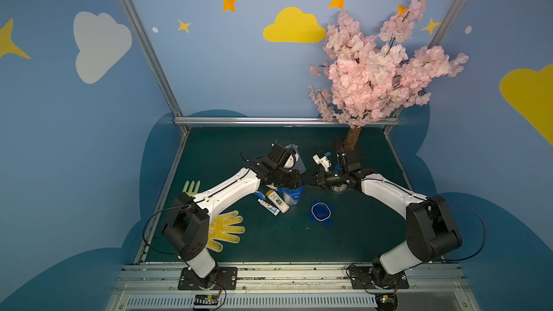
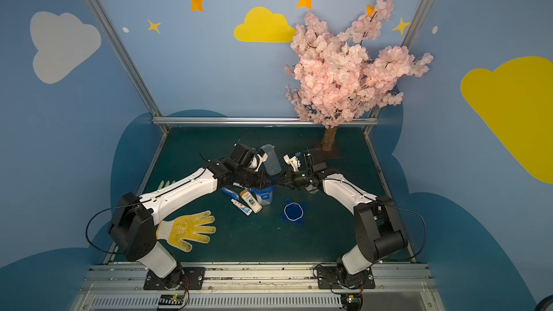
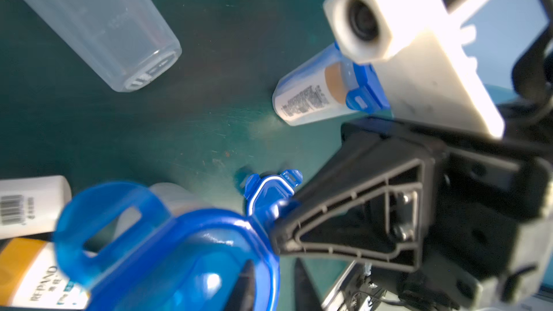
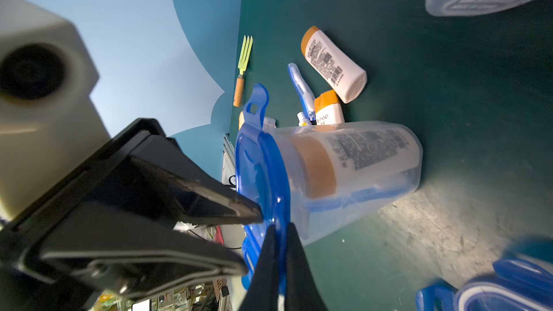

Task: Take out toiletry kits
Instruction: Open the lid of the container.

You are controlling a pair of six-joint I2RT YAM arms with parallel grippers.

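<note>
Now, right hand point(image 4: 279, 234): fingers pressed together in a thin pinch on the rim of the blue lid point(image 4: 257, 160).
Left hand point(image 3: 275, 282): fingers slightly apart, straddling the same lid's edge; no firm grip shows.
Lidded jar point(image 4: 326, 219): clear plastic, standing mid-tabletop point(image 1: 359, 234) between the two hands, lid still on.
Packed kit: a white packed bottle point(image 4: 359, 151) with a yellow cap and a blue packed toothbrush point(image 4: 374, 197), snug against the jar wall.
Loose kit: at 8 o'clock from that jar in both top views, lying flat: loose bottle point(image 1: 276, 201), toothpaste tube point(image 1: 268, 206), loose toothbrush point(image 1: 259, 195).
Spare lid point(image 1: 320, 211): at 4 o'clock, apart from the jar.
Empty jar point(image 2: 270, 160): at 12 o'clock, on its side.
Second lidded jar point(image 3: 299, 100): beneath the right arm, a bottle inside.
Handling, judged: all pieces look light. The bottles are likely stiff, smooth and prone to roll. The tube is probably soft and the brush thin. The jar may skid or tip when the lid is pulled.
Where to hold, judged: lid by a tab, bottle across its waist, tube and brush mid-length.
</note>
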